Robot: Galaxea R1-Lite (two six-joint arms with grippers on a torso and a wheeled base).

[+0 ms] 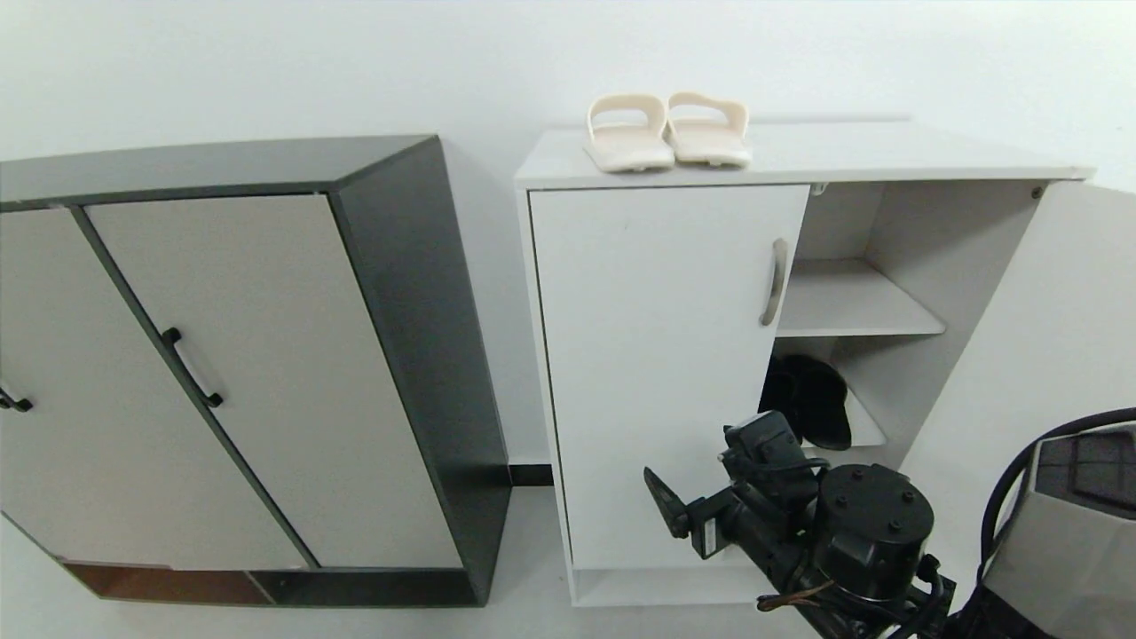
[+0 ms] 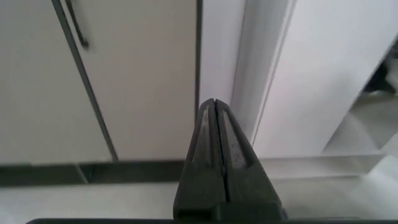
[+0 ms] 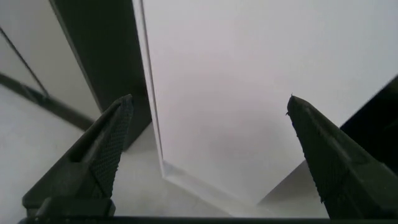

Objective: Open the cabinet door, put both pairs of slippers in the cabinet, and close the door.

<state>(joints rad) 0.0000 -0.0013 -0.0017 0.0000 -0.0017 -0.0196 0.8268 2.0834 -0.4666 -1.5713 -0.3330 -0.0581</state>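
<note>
Probably soft and light, slippers (image 1: 667, 133) are sitting upper middle; grab a strap. Right gripper (image 3: 209, 99) is hanging spread, left gripper (image 2: 214, 106) pressed together.

We see our right arm (image 1: 781, 532) in matte black, a round joint cap (image 1: 874, 519) dotted with small screws, thin brownish wires (image 1: 785, 602) beneath it, our right gripper (image 3: 208, 109) with wedge-shaped, textured black fingers (image 3: 106, 149), our left gripper (image 2: 214, 106) with dark, grey-faced slim fingers (image 2: 202, 149)
</note>
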